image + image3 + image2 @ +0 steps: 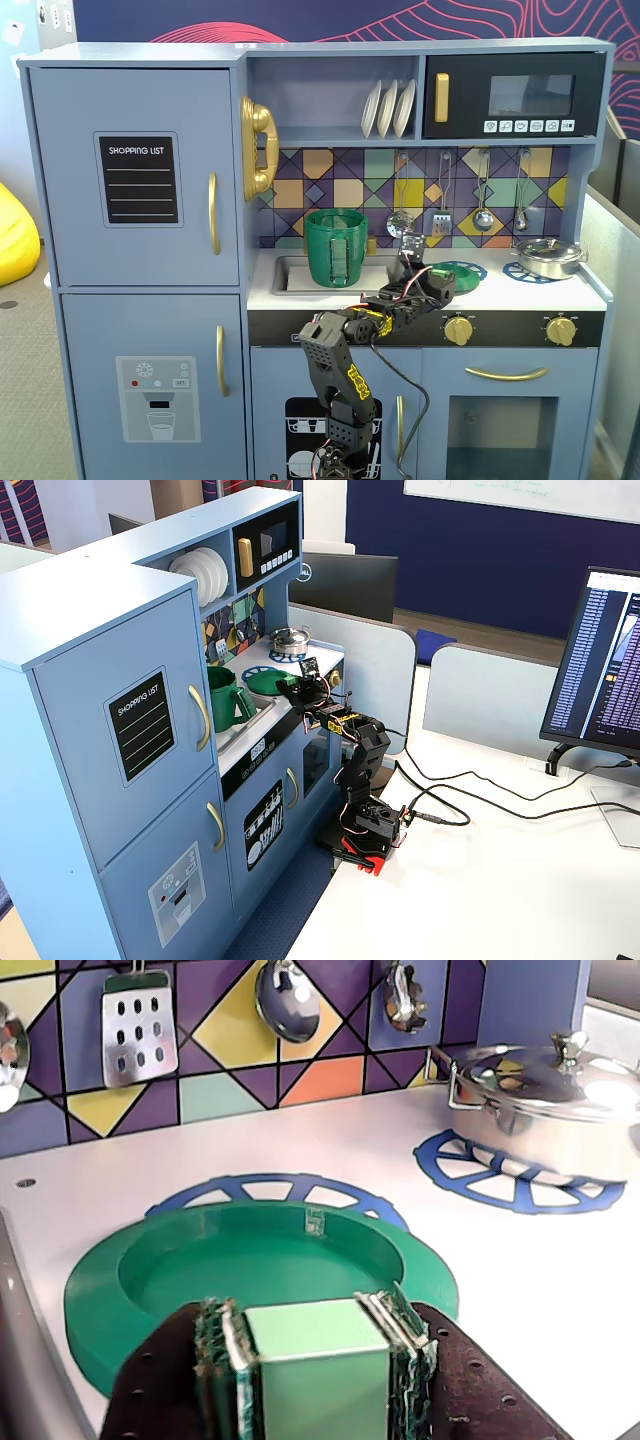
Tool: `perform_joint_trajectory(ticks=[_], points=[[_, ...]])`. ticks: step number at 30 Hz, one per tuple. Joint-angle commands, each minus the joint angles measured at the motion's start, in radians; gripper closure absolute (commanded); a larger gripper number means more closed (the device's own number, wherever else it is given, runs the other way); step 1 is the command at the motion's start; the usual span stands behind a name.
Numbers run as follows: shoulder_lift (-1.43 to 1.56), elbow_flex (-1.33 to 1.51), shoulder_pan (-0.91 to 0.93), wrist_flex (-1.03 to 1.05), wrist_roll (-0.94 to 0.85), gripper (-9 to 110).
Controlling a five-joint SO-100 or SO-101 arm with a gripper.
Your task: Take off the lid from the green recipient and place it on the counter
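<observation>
The green lid (pixel 100 1295) lies flat on the white counter (pixel 520 1280), over a blue burner print, hollow side up. My gripper (pixel 315 1325) is at its near rim, shut on a light-green block-shaped tab of the lid, with pads (pixel 225 1350) touching both of the tab's sides. In a fixed view the lid (pixel 465 272) sits right of the sink, with the gripper (pixel 422 265) at its left edge. The green recipient (pixel 336 246), open-topped, stands in the sink. In the other fixed view the recipient (pixel 228 698) and the lid (pixel 263 681) also show.
A silver pot (pixel 545 1090) with its own lid stands on the right burner print, and also shows in a fixed view (pixel 548 257). Utensils (pixel 138 1028) hang on the tiled back wall. The sink edge (pixel 25 1360) is at the left.
</observation>
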Motion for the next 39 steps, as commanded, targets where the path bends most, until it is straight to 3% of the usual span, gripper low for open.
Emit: perform_joint_trajectory(ticks=[1,9,17,27,33,39], points=[[0.006,-0.046,0.002,-0.037,0.012,84],[0.215,-0.028,-0.017,0.143,0.044,80],[0.595,0.029,-0.092,0.575,0.055,79],[0.953,0.259,-0.348,1.023,-0.005,81],[1.072,0.419,-0.488,1.180,0.000,80],[1.146,0.601,-0.568,1.121,0.009,82]])
